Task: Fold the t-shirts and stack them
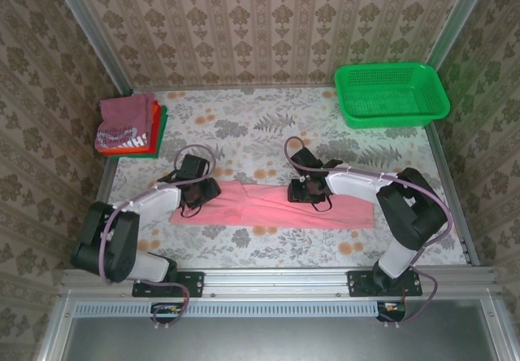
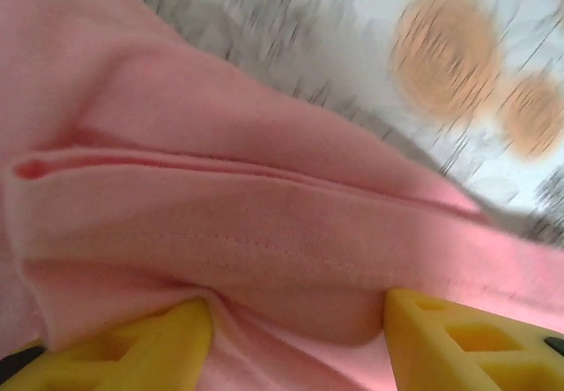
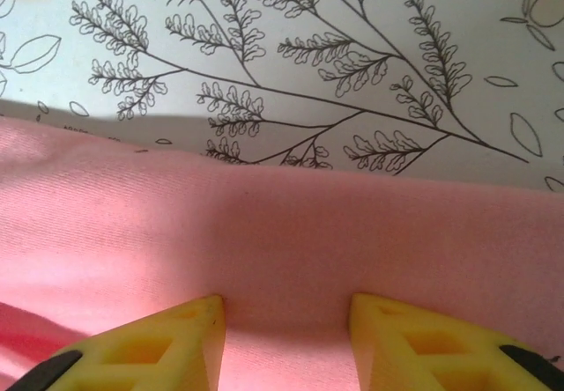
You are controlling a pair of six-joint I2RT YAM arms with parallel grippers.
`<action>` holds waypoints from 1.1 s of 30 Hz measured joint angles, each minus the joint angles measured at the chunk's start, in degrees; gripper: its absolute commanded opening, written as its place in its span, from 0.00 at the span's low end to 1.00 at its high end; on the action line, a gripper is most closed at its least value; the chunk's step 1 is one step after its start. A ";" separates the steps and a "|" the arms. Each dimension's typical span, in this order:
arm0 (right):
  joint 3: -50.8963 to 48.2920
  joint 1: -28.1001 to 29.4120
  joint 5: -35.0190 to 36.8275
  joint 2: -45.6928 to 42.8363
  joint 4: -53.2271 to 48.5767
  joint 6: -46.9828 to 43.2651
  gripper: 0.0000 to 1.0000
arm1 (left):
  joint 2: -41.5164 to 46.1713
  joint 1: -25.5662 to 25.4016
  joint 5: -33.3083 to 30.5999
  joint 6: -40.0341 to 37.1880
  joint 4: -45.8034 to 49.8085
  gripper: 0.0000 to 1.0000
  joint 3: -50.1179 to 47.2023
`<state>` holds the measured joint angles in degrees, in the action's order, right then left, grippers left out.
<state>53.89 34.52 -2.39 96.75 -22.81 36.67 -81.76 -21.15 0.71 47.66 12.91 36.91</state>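
Two-arm folding stage, seen from above and from each wrist. The salmon-pink t-shirt (image 1: 276, 205) is laid as a long, narrow strip across the near middle of the flowered table (image 1: 244, 125), well apart from the stack of folded t-shirts (image 1: 128, 125) at the far left corner and from the green mesh basket (image 1: 392, 94) at the far right.

The left gripper (image 1: 203, 192) is set on the strip's far edge near its left end. Its yellow fingers (image 2: 150, 347) stand apart, with a layered hem bulging between them. The right gripper (image 1: 302, 192) is set on the same edge right of the middle. Its fingers (image 3: 167, 347) are likewise parted over flat cloth, and nothing is clamped (a firm hold is evident at neither jaw).

Hazards judged from this arrangement:
- Only the upper layer may be pinched on the left, so the fold would be opened on lifting.
- Little slack is offered on the right, so smooth fabric may be slipped over and the jaws closed on nothing.
- If one side is secured and the other missed, the strip would be dragged askew.
- The unsupported length right of the right gripper may be trailed and creased.
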 measured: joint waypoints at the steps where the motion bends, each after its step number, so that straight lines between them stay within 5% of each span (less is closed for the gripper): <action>1: -0.11 -0.15 0.02 0.00 0.07 0.09 0.42 | -2.03 0.72 0.44 -0.61 -1.40 0.59 1.66; 9: -1.66 -0.63 -0.02 -0.50 2.54 -0.28 0.43 | -25.73 5.60 6.47 -11.93 -3.15 0.65 27.15; 19: -3.21 2.67 -2.43 -0.46 7.91 -3.87 0.44 | -51.98 5.81 15.47 -26.56 12.94 0.74 69.18; 28: 8.11 10.93 -4.15 8.72 7.21 -9.05 0.45 | -69.55 5.64 19.91 -31.50 27.08 0.79 101.35; 33: 12.52 12.24 -5.84 11.21 5.55 -10.60 0.47 | -73.85 5.44 21.44 -31.34 28.92 0.85 109.42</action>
<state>66.41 46.76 -8.23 107.96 -17.26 26.06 -155.61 -15.70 22.15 16.32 41.82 146.32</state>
